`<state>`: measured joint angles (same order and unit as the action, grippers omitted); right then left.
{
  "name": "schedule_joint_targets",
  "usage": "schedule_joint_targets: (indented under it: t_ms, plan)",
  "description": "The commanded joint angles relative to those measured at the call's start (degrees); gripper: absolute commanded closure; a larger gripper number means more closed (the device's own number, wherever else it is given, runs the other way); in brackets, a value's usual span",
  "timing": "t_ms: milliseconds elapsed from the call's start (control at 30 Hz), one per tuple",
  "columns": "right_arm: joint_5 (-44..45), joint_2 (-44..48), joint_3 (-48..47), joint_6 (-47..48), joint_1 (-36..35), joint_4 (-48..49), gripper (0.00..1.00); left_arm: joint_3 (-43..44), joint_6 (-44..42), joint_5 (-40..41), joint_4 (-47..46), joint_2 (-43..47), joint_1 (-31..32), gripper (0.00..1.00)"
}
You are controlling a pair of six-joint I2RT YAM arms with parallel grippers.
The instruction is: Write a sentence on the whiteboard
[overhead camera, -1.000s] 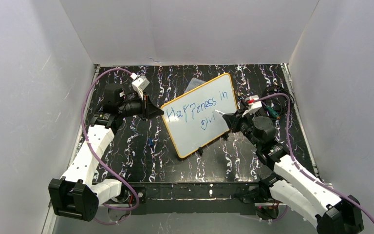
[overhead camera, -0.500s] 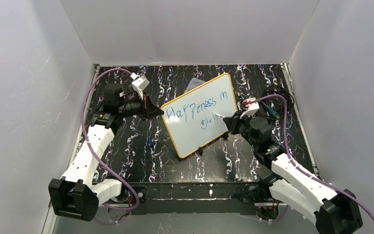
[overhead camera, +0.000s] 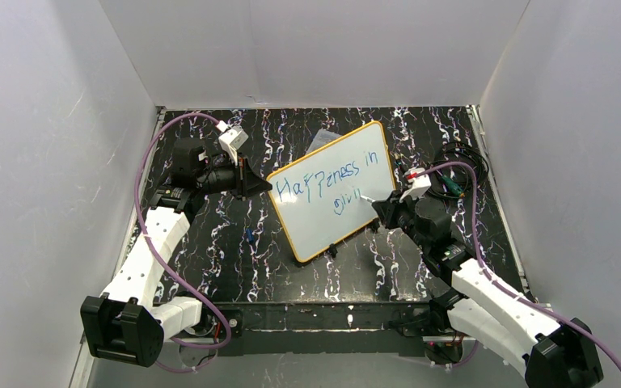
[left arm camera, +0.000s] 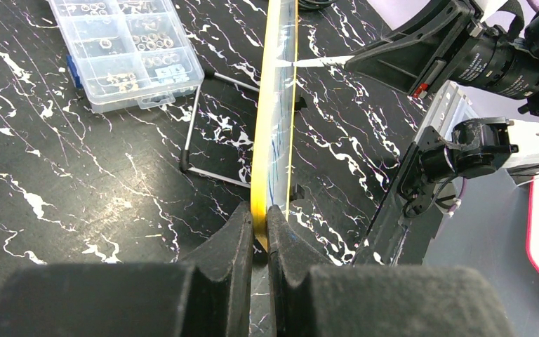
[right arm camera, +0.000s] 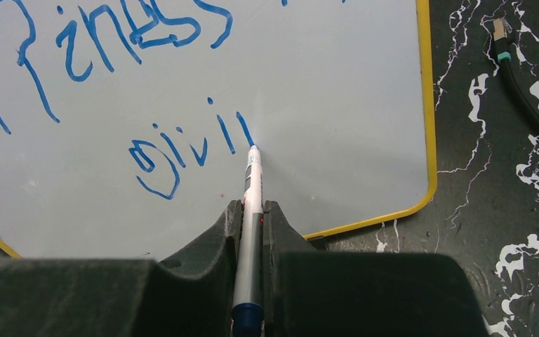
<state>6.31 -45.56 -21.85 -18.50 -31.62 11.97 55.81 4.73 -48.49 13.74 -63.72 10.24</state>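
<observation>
Whiteboard point(overhead camera: 323, 230): propped at a tilt on the table point(left arm camera: 56, 175), with an orange-yellow frame. Its left edge is pinched in the left jaws, and its face lies directly ahead of the right jaws.
Sentence point(right arm camera: 175, 151): written in thin blue strokes on two lines. "Happiness in" is read on the upper line. The lower line, "givi" plus one short stroke, lies just beyond the tips of the right jaws.
Change in lettering: one short slanted stroke has been added to the right of "givi" since a second ago.
Marker point(right arm camera: 250, 186): held lengthwise between the right jaws and projecting ahead of them. Its tip is pressed to the board at the lower end of the newest stroke.
Right gripper point(right arm camera: 253, 210): closed on the marker barrel.
Change in right arm: it has been shifted slightly down and toward the board's near edge in the top view.
Left gripper point(left arm camera: 260, 223): clamped on the yellow frame, so the board is seen edge-on, running straight ahead of the jaws.
Change in left arm: none is seen.
Wire stand point(left arm camera: 195, 133): set on the table just left of the left jaws' line, against the back of the board.
Compartment box point(left arm camera: 125, 53): made of clear plastic, lying on the table ahead and to the left of the left jaws, apart from the board.
Cable point(right arm camera: 526, 91): black, lying on the table to the right of the right jaws, outside the frame.
</observation>
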Motion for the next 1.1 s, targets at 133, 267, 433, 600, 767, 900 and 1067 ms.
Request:
schedule_joint_targets:
  t_ms: [133, 267, 433, 600, 767, 900, 1067]
  plan:
    - [1.2, 0.0, -2.1, -0.4, 0.2, 3.2, 0.99, -0.3, -1.5, -2.1, -0.6, 1.5, 0.3, 1.00]
    - [1.2, -0.6, -3.4, -0.4, 0.2, 5.4, 0.99, -0.2, -1.5, -2.1, -0.6, 1.5, 0.4, 1.00]
    - [1.6, -1.6, -4.0, -0.1, 0.2, 7.2, 0.99, -0.3, -1.5, -2.1, -0.5, 1.5, 0.4, 1.00]
    - [2.8, -1.1, -3.8, -0.1, 0.2, 7.4, 0.99, -0.2, -1.5, -2.1, -0.5, 1.5, 0.4, 1.00]
    - [4.8, -1.5, -3.2, 0.2, 0.2, 6.3, 0.99, -0.2, -1.5, -2.2, -0.5, 1.4, 0.4, 1.00]
    - [5.0, -2.2, -2.8, 0.3, 0.2, 5.9, 0.99, -0.2, -1.5, -2.1, -0.5, 1.4, 0.4, 1.00]
    - [4.5, -1.8, -2.1, 0.3, 0.2, 4.3, 0.99, -0.2, -1.4, -2.1, -0.6, 1.4, 0.4, 1.00]
